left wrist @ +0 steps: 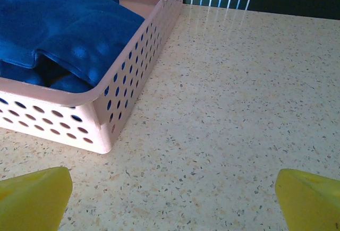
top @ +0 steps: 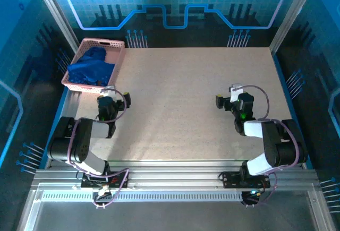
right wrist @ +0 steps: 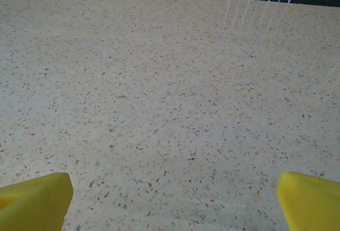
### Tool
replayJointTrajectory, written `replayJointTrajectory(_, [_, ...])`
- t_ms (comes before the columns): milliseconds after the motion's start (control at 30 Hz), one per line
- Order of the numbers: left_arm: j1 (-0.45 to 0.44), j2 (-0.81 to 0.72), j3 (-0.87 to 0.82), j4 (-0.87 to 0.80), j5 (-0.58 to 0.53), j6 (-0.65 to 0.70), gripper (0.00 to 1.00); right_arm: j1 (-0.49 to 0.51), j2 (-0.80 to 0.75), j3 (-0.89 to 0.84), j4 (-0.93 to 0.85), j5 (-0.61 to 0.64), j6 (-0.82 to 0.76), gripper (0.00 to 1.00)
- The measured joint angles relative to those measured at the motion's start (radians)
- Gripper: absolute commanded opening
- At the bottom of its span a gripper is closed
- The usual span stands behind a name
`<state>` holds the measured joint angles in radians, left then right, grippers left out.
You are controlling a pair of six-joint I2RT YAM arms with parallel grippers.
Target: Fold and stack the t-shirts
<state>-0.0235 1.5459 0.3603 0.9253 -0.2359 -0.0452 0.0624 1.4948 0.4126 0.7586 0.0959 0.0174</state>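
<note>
On the table (top: 180, 114), at its far left corner: basket (top: 101, 42), with t-shirts (top: 91, 69) heaped inside, reaching up to the rim. Just before the basket's near wall, toward its right corner: left gripper (top: 114, 93), close to the wall but apart from it. Across the table, well to the right and at about the same depth: right gripper (top: 227, 95), over bare tabletop, far from the basket.

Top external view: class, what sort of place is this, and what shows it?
Probably a robotics lab work cell: two black-and-white robot arms at a speckled beige tabletop, aluminium frame posts around it, and a pink perforated plastic basket holding royal-blue cloth t-shirts.
</note>
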Motion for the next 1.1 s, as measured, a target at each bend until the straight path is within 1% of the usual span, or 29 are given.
replayJointTrajectory(933, [0.0,0.0,0.0,0.0,0.001,0.001,0.99,0.0,0.0,0.0,-0.002,0.0,0.0,1.0])
replayJointTrajectory(967, [-0.002,-0.005,0.0,-0.005,0.001,0.004,0.99,0.0,-0.003,0.007,-0.023,0.0,-0.001,1.0])
replayJointTrajectory(1000, [-0.006,-0.025,0.0,-0.03,0.0,0.012,0.99,0.002,-0.011,0.029,-0.08,0.002,0.0,1.0])
replayJointTrajectory(1033, [-0.014,-0.061,0.0,-0.07,-0.003,0.02,0.99,0.003,-0.026,0.071,-0.175,0.009,0.001,1.0])
replayJointTrajectory(1100, [-0.033,-0.188,0.013,-0.19,-0.003,0.024,0.99,0.008,-0.073,0.172,-0.337,0.026,0.005,1.0])
